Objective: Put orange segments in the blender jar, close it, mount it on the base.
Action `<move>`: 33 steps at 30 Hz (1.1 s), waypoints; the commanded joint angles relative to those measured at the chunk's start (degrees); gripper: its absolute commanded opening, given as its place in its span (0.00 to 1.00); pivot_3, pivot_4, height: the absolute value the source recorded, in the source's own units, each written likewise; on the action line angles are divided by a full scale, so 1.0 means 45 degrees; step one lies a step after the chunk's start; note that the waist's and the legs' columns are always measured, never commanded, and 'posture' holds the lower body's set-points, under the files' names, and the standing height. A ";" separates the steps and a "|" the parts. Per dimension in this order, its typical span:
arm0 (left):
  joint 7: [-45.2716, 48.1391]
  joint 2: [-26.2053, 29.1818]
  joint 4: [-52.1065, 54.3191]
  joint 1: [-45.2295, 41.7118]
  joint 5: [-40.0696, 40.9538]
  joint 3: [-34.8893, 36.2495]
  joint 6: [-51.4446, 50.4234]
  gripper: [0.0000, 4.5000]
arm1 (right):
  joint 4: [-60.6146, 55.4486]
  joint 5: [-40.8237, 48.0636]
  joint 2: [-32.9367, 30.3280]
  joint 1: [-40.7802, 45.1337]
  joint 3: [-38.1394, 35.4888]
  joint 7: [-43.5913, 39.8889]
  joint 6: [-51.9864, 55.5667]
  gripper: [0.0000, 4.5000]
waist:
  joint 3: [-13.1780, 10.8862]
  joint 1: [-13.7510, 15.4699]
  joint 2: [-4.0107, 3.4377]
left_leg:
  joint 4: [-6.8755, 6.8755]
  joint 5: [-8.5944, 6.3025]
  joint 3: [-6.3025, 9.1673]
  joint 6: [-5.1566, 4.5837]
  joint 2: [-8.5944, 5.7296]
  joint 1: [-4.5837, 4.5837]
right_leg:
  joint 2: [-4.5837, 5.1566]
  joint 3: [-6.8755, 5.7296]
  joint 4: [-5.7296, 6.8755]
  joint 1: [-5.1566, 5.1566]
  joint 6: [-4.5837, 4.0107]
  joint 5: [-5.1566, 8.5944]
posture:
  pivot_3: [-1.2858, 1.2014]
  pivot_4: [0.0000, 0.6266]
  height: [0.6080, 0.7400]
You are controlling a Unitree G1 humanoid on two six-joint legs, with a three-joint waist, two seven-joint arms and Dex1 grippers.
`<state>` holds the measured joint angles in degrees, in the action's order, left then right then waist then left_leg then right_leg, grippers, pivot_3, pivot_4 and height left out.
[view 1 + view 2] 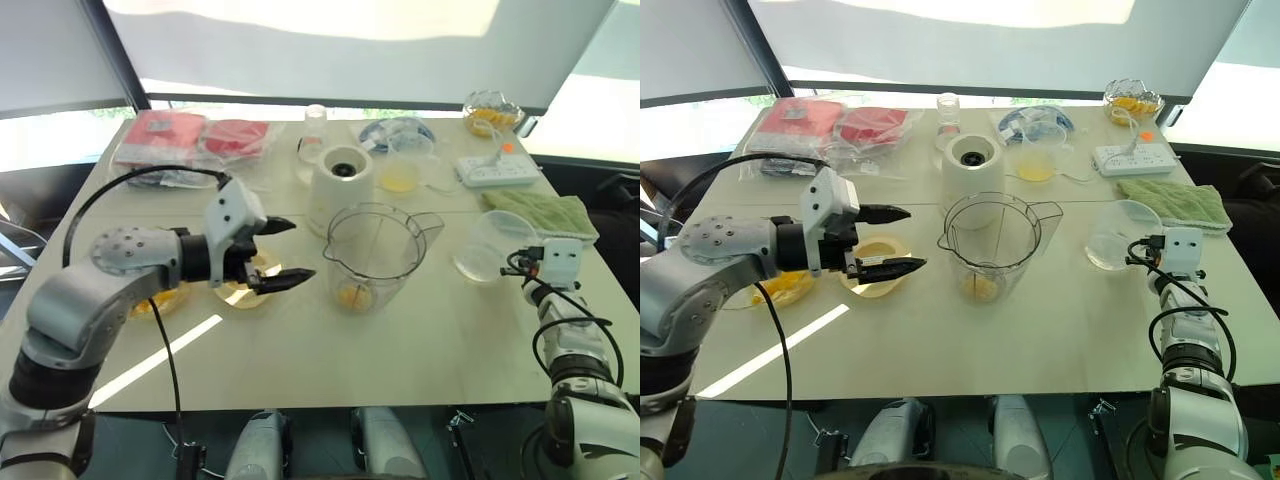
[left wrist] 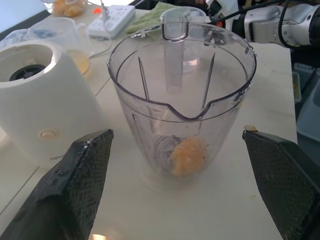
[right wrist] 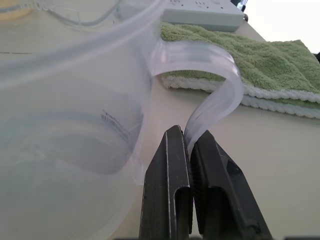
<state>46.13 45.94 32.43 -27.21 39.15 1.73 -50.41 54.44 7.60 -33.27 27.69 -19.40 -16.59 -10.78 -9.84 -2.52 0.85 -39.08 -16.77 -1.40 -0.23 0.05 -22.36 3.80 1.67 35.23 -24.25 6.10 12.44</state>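
**Jar upright mid-table, right pincer on a clear handle**

At the middle of the table (image 1: 300, 350) the blender jar (image 1: 375, 250) stands upright, its long axis vertical, mouth up. Its pour spout faces the robot's left, toward the left gripper (image 1: 283, 250), and its handle sits on the far right side. One of the orange segments (image 2: 189, 156) lies at the jar's bottom by the blade. The base (image 1: 342, 188) stands just behind the jar toward the far edge, socket up, nothing mounted on it.

The left gripper hovers level just beside the jar, its black fingers (image 2: 75, 185) spread wide apart with nothing between them. Below it are a shallow yellow dish (image 1: 872, 268) and, nearer the left edge, a plate of orange pieces (image 1: 780, 288).

By the right edge, the right gripper (image 3: 190, 150) has its fingers pressed together on the curved handle of a clear plastic cup. A green cloth (image 1: 540, 212) lies just behind it, a white power strip (image 1: 495, 170) farther back, and a measuring cup of yellow liquid (image 1: 405, 165) beside the base.
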 commanded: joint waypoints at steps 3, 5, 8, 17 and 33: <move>0.0474 0.0708 0.0064 -0.0232 0.0941 0.1442 -0.0032 0.96 | -0.3251 0.0373 -0.0819 0.0527 -0.0299 0.0031 0.0525 0.00 | -0.0047 0.0003 -0.0066 | -0.0001 0.0000 -0.0004 0.0000 0.0000 -0.0002 | 0.0001 0.0005 0.0000 -0.0004 0.0001 -0.0001 | 0.52 0.24 1.00; 0.0623 0.0808 -0.0176 -0.0381 0.1194 0.1650 -0.0017 0.96 | -0.4457 0.0161 -0.1157 0.0821 -0.0071 -0.0055 0.1035 0.00 | -0.0065 0.0006 -0.0096 | -0.0001 0.0000 -0.0008 0.0000 -0.0001 -0.0005 | 0.0003 0.0010 0.0001 -0.0010 0.0004 -0.0002 | 0.52 0.24 1.00; 0.0953 0.0802 -0.0527 -0.0665 0.1834 0.1918 -0.0041 0.96 | -0.5916 -0.0460 -0.2047 0.1682 0.0587 -0.0423 0.1815 0.00 | -0.0085 -0.0004 -0.0115 | -0.0001 0.0000 -0.0011 0.0000 -0.0001 -0.0006 | -0.0001 0.0012 0.0007 -0.0019 0.0010 -0.0005 | 0.52 0.24 1.00; 0.1960 0.0736 -0.1264 -0.0976 0.2869 0.1860 0.0074 0.96 | -0.8373 -0.1235 -0.3392 0.3665 0.2319 -0.2487 0.2964 0.00 | -0.0095 0.0023 -0.0108 | 0.0019 -0.0001 -0.0003 -0.0001 0.0012 -0.0013 | -0.0021 0.0002 0.0002 -0.0033 0.0011 -0.0003 | 0.52 0.24 1.00; 0.1467 -0.0178 -0.1503 -0.0483 0.1876 0.0905 0.0823 0.96 | -1.2838 -0.1709 -0.3512 0.3417 0.3605 -0.4575 0.4342 0.00 | -0.0105 0.0114 -0.0100 | 0.0017 -0.0001 -0.0011 -0.0001 0.0020 -0.0026 | -0.0006 0.0001 -0.0002 -0.0044 0.0007 -0.0001 | 0.52 0.24 1.00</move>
<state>52.85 45.34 25.34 -29.29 47.77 5.56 -47.94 -0.54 0.67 -47.51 42.00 -2.51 -36.71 9.65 -10.32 -2.00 0.40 -39.01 -16.77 -1.45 -0.23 0.14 -22.48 3.77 1.67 35.22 -24.45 6.12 12.44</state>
